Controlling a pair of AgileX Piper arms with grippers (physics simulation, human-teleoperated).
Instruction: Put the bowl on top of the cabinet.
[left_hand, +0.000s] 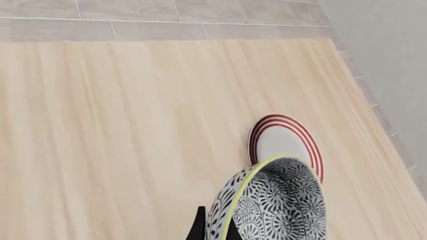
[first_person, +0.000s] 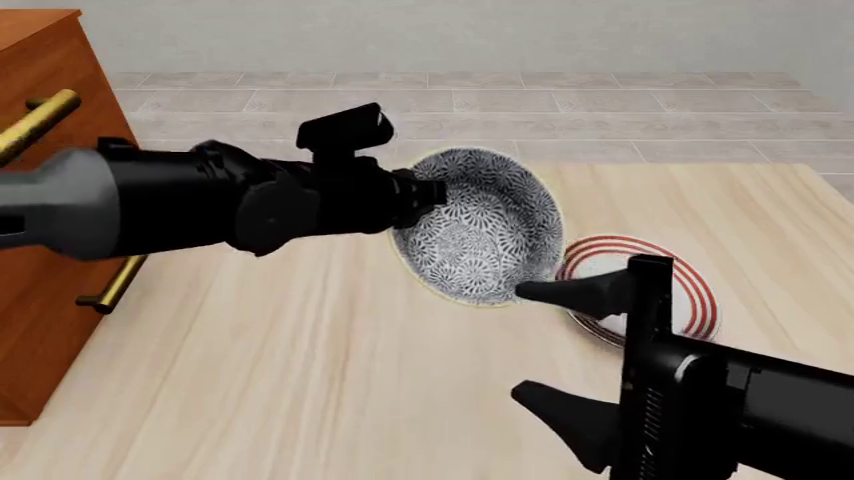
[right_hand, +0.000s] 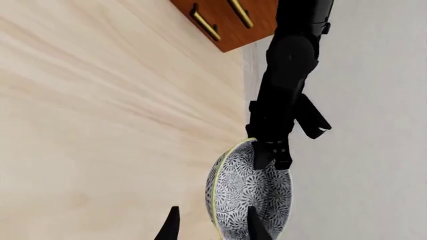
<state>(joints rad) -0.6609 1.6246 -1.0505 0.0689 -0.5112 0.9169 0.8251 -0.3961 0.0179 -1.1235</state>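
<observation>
The bowl (first_person: 478, 228), black-and-white patterned inside with a pale yellow rim, hangs tilted above the table. My left gripper (first_person: 424, 192) is shut on its left rim. The left wrist view shows the bowl (left_hand: 277, 205) close in front of the camera, over the plate. My right gripper (first_person: 521, 340) is open, its fingers wide apart, the upper fingertip at the bowl's lower right edge. In the right wrist view its fingertips (right_hand: 253, 225) lie to either side of the bowl's near rim (right_hand: 217, 200). The reddish-brown cabinet (first_person: 40, 200) with brass handles stands at the left.
A flat white plate with red rings (first_person: 667, 290) lies on the light wooden table (first_person: 267, 380), below and right of the bowl. A tiled floor (first_person: 534, 110) and a pale wall lie beyond the table's far edge.
</observation>
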